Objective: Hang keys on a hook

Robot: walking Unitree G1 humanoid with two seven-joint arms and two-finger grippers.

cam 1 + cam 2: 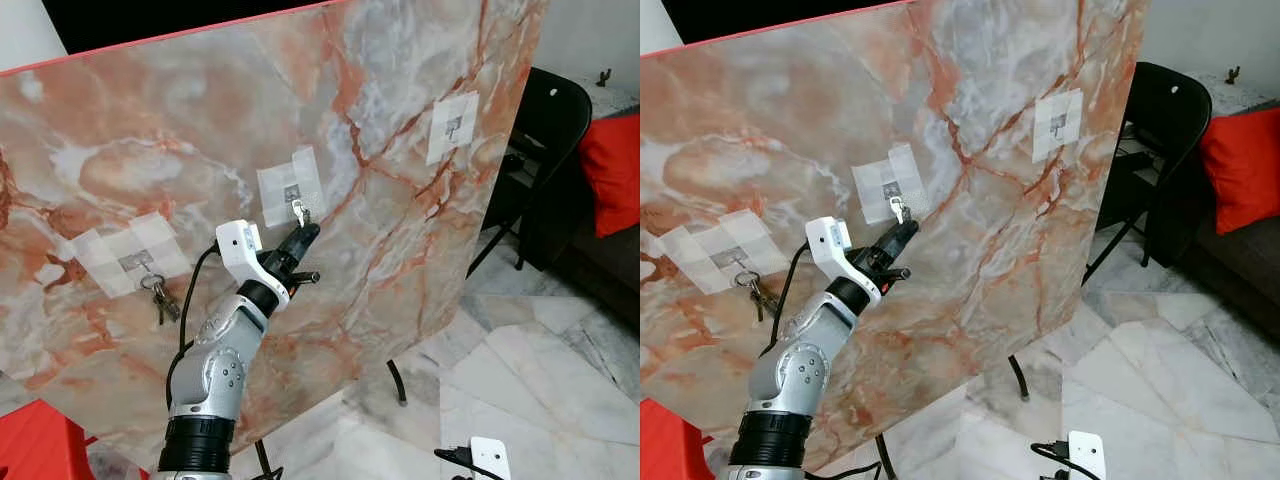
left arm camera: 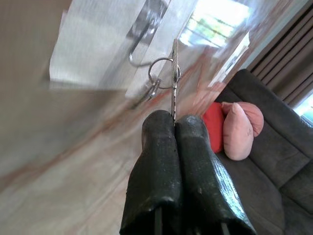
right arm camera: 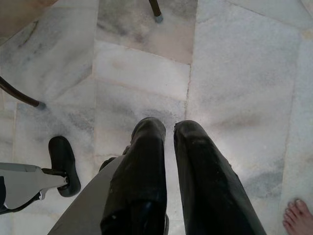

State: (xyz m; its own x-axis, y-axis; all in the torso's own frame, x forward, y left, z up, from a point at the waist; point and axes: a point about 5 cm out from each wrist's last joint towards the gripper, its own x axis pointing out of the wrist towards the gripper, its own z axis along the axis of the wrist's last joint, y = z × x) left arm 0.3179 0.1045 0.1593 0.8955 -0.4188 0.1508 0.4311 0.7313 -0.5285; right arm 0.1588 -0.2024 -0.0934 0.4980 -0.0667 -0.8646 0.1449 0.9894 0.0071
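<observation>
A marble-patterned board (image 1: 400, 230) leans in front of me with three taped hooks. My left gripper (image 1: 305, 232) reaches up to the middle hook (image 1: 297, 207) and is shut on a silver key (image 2: 174, 73). The key's ring (image 2: 163, 73) hangs right at the hook's curved tip (image 2: 139, 56); whether it is over the hook I cannot tell. A second bunch of keys (image 1: 158, 295) hangs from the left hook (image 1: 140, 262). The right hook (image 1: 453, 125) is bare. My right gripper (image 3: 168, 129) hangs idle over the floor, fingers slightly apart and holding nothing.
A black chair (image 1: 545, 130) and a red cushion (image 1: 615, 170) stand right of the board. The board's thin leg (image 1: 397, 385) rests on the marble floor (image 1: 540, 370). A person's bare toes (image 3: 298, 213) show near my right gripper. A red object (image 1: 40, 445) sits at lower left.
</observation>
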